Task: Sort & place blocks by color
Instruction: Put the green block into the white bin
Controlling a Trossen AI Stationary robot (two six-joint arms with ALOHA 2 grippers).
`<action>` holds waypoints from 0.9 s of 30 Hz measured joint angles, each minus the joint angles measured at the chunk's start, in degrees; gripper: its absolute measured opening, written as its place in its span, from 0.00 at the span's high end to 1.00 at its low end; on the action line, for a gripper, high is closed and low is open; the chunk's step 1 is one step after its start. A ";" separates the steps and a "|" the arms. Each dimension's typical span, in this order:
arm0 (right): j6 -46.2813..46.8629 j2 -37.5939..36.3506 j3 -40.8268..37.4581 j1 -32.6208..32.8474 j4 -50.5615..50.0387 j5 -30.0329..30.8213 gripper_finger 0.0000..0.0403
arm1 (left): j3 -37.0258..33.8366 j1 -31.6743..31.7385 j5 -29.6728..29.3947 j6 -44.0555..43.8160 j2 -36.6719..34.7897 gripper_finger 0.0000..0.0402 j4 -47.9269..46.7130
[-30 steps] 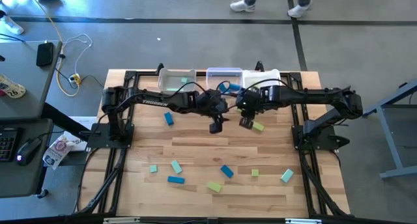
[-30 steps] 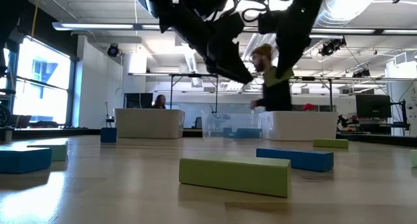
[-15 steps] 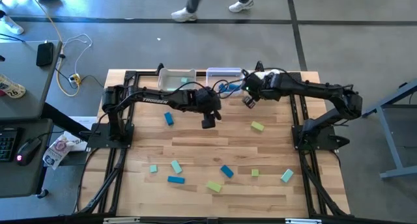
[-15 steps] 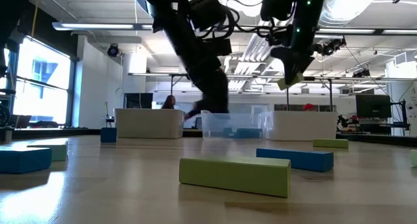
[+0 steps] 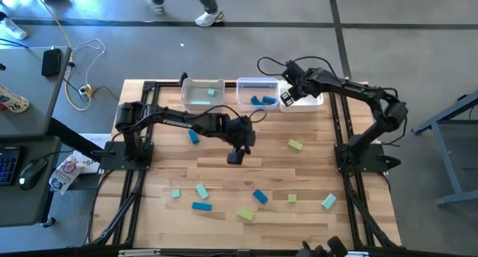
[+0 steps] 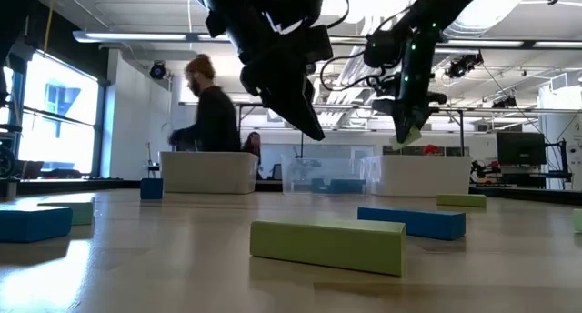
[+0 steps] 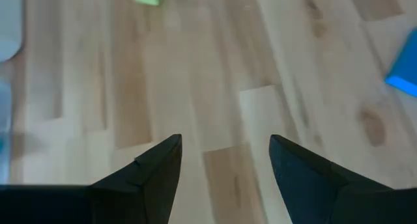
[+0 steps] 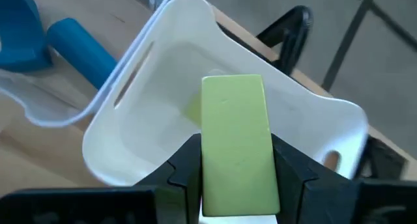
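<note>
Loose blocks in teal, blue and yellow-green lie on the wooden table, among them a yellow-green one (image 5: 295, 145), a blue one (image 5: 193, 136) and a blue one (image 5: 260, 196). My right gripper (image 5: 285, 100) hangs over the near left corner of the right white bin (image 5: 308, 98), shut on a yellow-green block (image 8: 234, 133). My left gripper (image 5: 235, 157) hovers over bare wood near the table's middle, open, with nothing between its fingers (image 7: 163, 160). My right gripper pinches the yellow-green block by its two long sides (image 8: 210, 165) between the two fingers. The fingers slant down toward the far edge and lie along the block, whose far end (image 8: 233, 87) sticks out past the fingertips. The block is lifted clear above the right bin.
The left bin (image 5: 200, 94) holds a teal block; the middle bin (image 5: 256, 93) holds blue pieces. Several blocks lie scattered along the near half of the table, such as a long yellow-green bar (image 6: 327, 245). A person walks in the room beyond.
My right gripper has carried the yellow-green block from the table's middle toward the far edge, ending over the right bin, and has rolled as it went. My left gripper has drifted a little toward the left and near edges.
</note>
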 joint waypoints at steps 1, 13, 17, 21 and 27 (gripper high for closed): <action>-0.12 0.68 0.00 -0.63 0.26 -0.93 0.74 | -0.02 -0.56 0.04 0.42 0.00 0.46 0.02; -0.93 7.48 0.00 -3.92 0.44 -5.24 0.74 | -0.04 -5.47 1.81 1.36 0.00 0.46 1.09; -0.93 8.73 0.00 -4.74 0.48 -7.17 0.69 | -0.04 -6.97 1.81 1.36 0.00 0.46 2.29; -1.10 8.94 0.00 -5.07 0.56 -6.61 0.60 | -0.04 -8.31 1.81 1.36 0.00 0.46 3.13; -1.10 8.94 0.09 -5.06 0.21 -6.63 0.52 | -0.07 -9.37 1.74 1.36 0.00 0.46 3.04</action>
